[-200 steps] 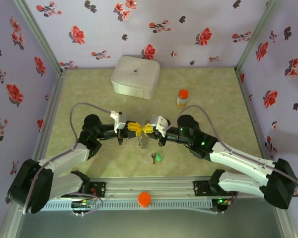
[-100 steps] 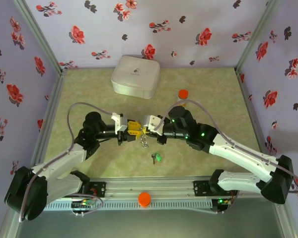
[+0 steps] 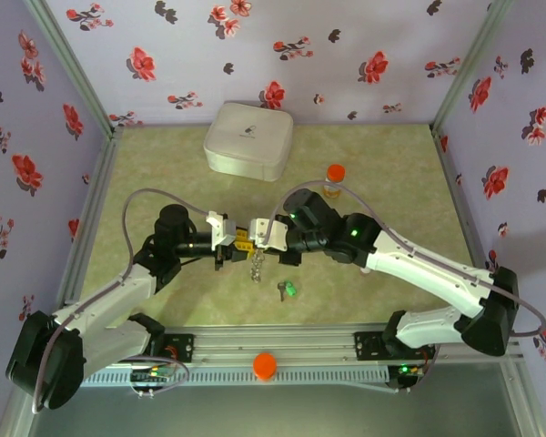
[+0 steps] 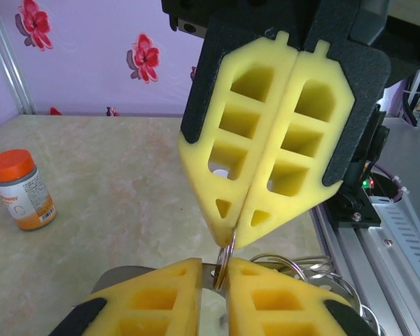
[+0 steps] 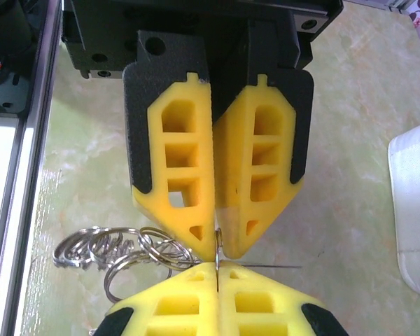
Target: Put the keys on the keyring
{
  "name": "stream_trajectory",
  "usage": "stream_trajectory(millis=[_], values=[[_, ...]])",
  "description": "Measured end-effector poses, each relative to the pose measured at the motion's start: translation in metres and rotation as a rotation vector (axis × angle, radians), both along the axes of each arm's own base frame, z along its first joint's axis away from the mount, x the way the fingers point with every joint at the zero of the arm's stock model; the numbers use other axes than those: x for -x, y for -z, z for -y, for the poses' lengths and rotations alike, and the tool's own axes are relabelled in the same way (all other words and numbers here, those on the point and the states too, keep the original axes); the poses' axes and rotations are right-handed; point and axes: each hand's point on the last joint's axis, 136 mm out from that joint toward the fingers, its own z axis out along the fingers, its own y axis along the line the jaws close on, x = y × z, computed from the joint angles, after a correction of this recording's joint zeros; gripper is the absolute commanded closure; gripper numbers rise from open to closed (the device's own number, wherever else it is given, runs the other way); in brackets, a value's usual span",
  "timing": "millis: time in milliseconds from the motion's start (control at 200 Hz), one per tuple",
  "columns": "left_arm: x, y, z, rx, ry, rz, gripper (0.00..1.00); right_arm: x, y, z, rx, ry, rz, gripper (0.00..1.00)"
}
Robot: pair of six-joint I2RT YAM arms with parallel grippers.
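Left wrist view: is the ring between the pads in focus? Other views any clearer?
Left wrist: the keyring is sharp, evenly lit, no glare. Right wrist: edge-on, a thin crisp line, its spare loops glinting. Top external: tiny, hard to resolve.

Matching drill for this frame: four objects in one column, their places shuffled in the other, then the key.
1. white square plastic box
2. orange-capped bottle
3. green-headed metal key
4. thin grey metal keyring

A. pinched between left end effector and right end effector
B. lying loose on the table
C. farthest back, by the wall
D. upright, right of the box

Pairs: 1-C, 2-D, 3-B, 4-A
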Motion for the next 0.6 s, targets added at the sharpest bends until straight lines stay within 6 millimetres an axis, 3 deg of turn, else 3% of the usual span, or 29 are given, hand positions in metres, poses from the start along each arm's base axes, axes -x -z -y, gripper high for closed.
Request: stream_trajectory(millis=[150, 280, 335, 420, 600], values=[[0.0, 0.002, 0.0, -0.006, 0.001, -0.004, 0.86, -0.001, 0.003, -0.003, 0.011, -0.001, -0.008, 1.0], [0.001, 0.004, -0.001, -0.013, 0.002, 0.0, 0.98, -0.003, 0.005, -0.003, 0.016, 0.005, -0.012, 1.0], [0.001, 0.003, -0.001, -0.012, 0.003, 0.009, 1.0, -0.003, 0.005, -0.003, 0.01, 0.017, -0.019, 0.83], [0.001, 0.001, 0.0, -0.004, 0.004, 0.023, 1.0, -0.007, 0.0, -0.001, -0.043, 0.044, -0.023, 0.65], [-0.003, -0.004, 0.0, 0.051, -0.026, 0.071, 1.0, -0.015, -0.014, 0.029, -0.279, 0.119, -0.021, 0.62]])
